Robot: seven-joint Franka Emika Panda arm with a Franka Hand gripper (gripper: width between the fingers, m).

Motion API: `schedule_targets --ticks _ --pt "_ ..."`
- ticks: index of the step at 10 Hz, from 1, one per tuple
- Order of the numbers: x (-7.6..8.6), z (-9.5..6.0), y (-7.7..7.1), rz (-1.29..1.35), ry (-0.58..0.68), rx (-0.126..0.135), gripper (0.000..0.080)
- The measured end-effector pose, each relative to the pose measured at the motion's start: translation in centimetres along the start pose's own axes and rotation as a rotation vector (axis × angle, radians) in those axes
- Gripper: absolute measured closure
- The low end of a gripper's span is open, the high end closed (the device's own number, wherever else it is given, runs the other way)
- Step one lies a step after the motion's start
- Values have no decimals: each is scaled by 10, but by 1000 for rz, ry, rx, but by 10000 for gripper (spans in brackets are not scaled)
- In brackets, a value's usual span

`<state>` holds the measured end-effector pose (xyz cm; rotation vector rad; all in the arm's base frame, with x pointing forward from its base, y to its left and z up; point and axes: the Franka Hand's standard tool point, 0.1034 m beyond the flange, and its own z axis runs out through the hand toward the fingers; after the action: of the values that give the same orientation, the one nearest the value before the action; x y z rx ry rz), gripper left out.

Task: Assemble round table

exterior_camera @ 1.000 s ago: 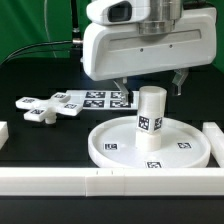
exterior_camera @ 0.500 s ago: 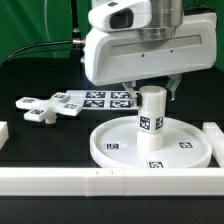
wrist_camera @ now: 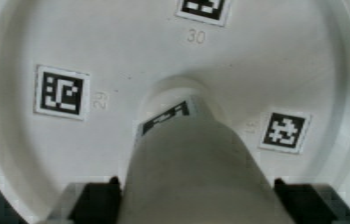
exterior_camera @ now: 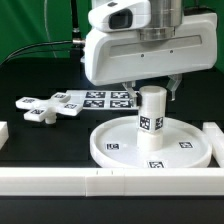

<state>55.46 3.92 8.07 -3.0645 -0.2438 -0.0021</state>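
Note:
The white round disc (exterior_camera: 108, 146) lies flat on the black table. The thick short cylinder (exterior_camera: 151, 120) stands upright in its central socket, a tag on its side. My gripper (exterior_camera: 150, 92) hangs over the cylinder's top, one finger on each side, shut on it. In the wrist view the cylinder (wrist_camera: 190, 150) fills the space between my dark fingers (wrist_camera: 97, 198), with the gripper (wrist_camera: 193, 202) centred on it and the tagged disc (wrist_camera: 83, 50) beneath. The cross-shaped piece (exterior_camera: 40, 106) lies loose at the exterior view's left.
The marker board (exterior_camera: 100, 98) lies behind the disc, partly hidden by my arm. A long white rail (exterior_camera: 100, 182) runs along the front, and short rail ends stand at the exterior view's right (exterior_camera: 214, 135) and left (exterior_camera: 3, 132).
The fingers have drawn in from a wide spread to the sides of the cylinder's top. Nothing has moved in the last half second.

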Motion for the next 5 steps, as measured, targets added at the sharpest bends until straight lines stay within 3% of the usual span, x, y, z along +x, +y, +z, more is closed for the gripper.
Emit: schedule_targets --ticks 5 --pt "1 1 0 630 16 24 390"
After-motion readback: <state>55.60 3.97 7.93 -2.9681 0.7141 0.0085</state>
